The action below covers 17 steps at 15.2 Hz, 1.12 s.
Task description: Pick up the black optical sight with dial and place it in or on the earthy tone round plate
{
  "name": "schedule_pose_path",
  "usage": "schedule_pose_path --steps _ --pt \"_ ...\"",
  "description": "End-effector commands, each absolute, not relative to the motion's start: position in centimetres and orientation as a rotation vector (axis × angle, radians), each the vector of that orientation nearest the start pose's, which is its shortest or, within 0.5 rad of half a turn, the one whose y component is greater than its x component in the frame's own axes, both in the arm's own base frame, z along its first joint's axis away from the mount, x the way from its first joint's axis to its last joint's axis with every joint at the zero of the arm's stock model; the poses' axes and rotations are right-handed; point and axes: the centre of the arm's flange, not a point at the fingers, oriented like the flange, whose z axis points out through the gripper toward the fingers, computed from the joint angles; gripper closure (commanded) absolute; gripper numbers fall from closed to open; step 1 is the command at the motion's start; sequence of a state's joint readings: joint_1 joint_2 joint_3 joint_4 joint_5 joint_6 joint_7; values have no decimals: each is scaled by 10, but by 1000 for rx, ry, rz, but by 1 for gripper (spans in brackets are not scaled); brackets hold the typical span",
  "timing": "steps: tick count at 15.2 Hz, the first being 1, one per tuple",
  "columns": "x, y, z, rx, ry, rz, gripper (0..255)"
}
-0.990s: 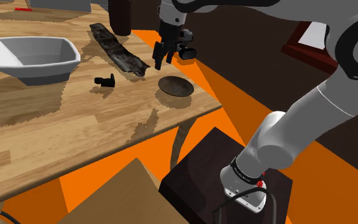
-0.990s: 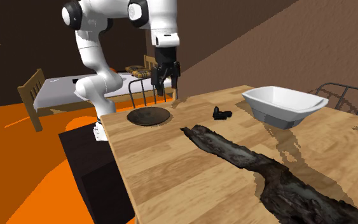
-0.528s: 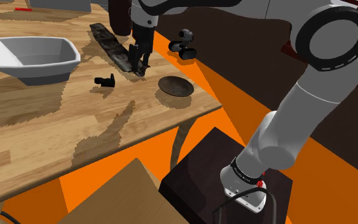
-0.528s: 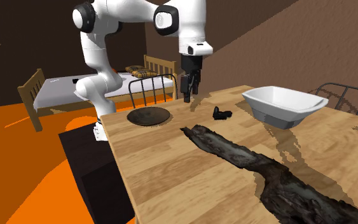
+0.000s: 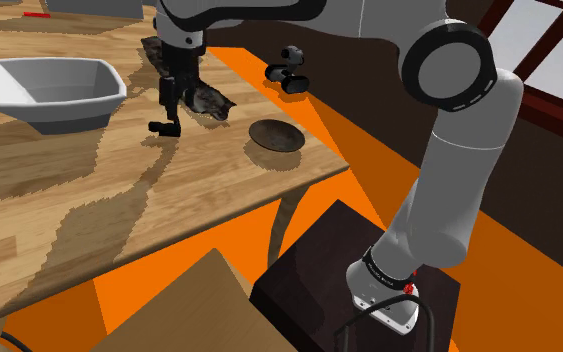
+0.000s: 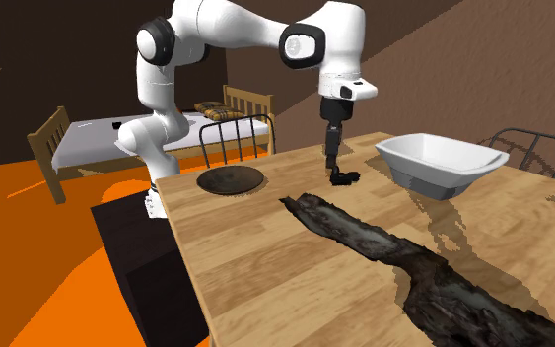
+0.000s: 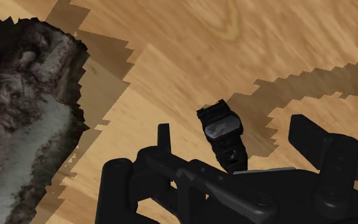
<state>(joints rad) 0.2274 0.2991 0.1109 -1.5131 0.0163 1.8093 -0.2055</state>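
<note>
The black optical sight [image 5: 166,127] lies on the wooden table [image 5: 59,210], between the white bowl and the brown round plate [image 5: 275,135]. My gripper [image 5: 170,110] hangs straight down just above the sight, open. In the wrist view the sight [image 7: 222,130] sits between the two fingers [image 7: 164,137], which stand apart and do not touch it. From the second exterior view the gripper [image 6: 334,166] hovers right over the sight [image 6: 344,178], with the plate [image 6: 231,179] to that view's left near the table's corner.
A long dark piece of bark [image 5: 205,97] lies just behind the gripper and runs across the table [image 6: 393,251]. A white bowl [image 5: 54,90] stands at the shoulder view's left. A dark stand [image 5: 319,270] sits below the table edge. A chair [image 6: 228,138] and bed stand behind.
The arm has swung from above the plate, past the bark, to over the sight and come lower. The fingers have stayed open. The sight has not moved.
</note>
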Motion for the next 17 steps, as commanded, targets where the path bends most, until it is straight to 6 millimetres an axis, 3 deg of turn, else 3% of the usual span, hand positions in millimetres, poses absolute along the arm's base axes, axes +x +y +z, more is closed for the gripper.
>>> schedule_pose_path --steps 1,7,14,15,17 --pt "621 214 482 -2979 -831 6 0" --pt "621 215 453 -2979 -831 6 0" --pt "621 215 453 -2979 -831 6 0" --pt "621 215 453 -2979 -831 6 255" --pt "621 215 453 -2979 -831 6 255"
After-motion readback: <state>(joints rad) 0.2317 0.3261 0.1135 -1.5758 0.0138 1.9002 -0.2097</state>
